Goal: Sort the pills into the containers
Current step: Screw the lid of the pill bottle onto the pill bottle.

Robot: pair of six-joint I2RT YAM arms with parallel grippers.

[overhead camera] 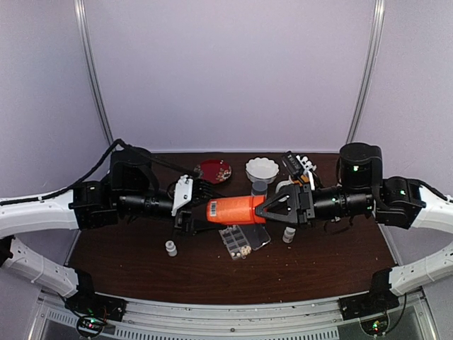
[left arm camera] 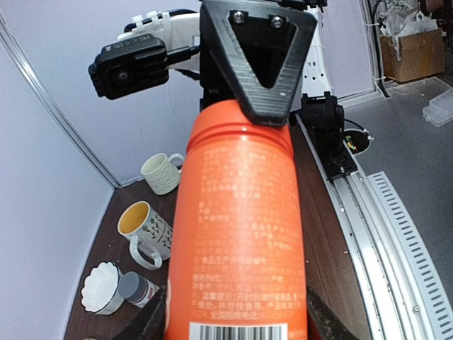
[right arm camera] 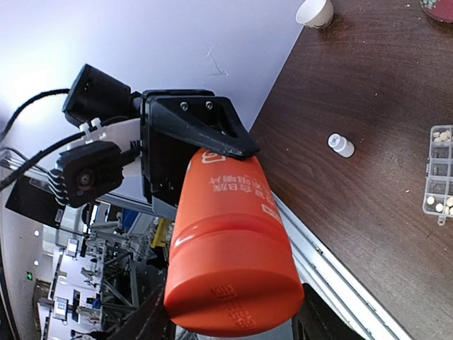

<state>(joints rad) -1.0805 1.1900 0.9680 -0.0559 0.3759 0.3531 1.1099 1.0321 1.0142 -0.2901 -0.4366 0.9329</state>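
Left tool [overhead camera: 202,212]: clenched on the barcode end of the orange bottle [overhead camera: 237,210].
Right tool [overhead camera: 276,205]: clenched on the opposite end.
Why so: the bottle lies level between both tools, off the desk [overhead camera: 141,269] — likely braced at each end to twist it open.
Pill box [overhead camera: 243,239]: centre of the top view, just under the bottle.
Pills [overhead camera: 244,249]: pale specks in a few cells at the box's lower end.
Edges: a metal rail runs along the bottom desk edge.
Room: bare desk at lower left and lower right — the upper centre is crowded by a red dish [overhead camera: 214,171] and a white bowl [overhead camera: 262,168].
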